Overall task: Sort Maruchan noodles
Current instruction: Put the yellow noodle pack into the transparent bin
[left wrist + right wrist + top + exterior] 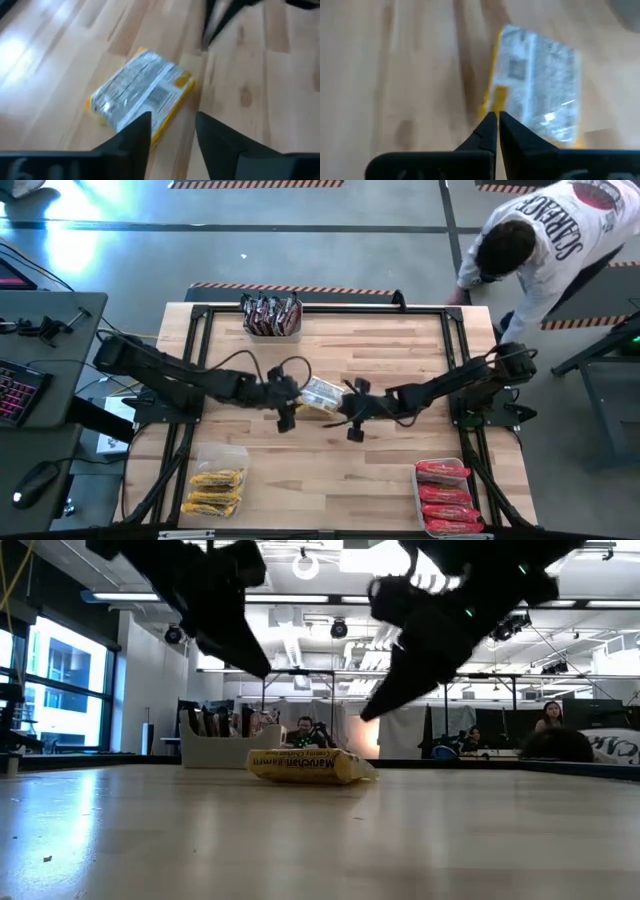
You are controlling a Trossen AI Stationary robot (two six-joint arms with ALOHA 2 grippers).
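A single yellow Maruchan noodle packet [321, 394] lies flat, printed back up, in the middle of the table; it shows in the low view [300, 765] and both wrist views [140, 92] [537, 97]. My left gripper [289, 408] [172, 131] hovers open just to the packet's left, raised off the table [245, 650]. My right gripper [349, 418] [497, 124] is shut and hangs above the packet's right side [385, 695], clear of it.
A clear bin of dark packets [271, 315] stands at the far edge. A bin of yellow packets [214, 490] sits at the near left and a bin of red packets [446, 498] at the near right. A person [545, 235] leans in beyond the far right corner.
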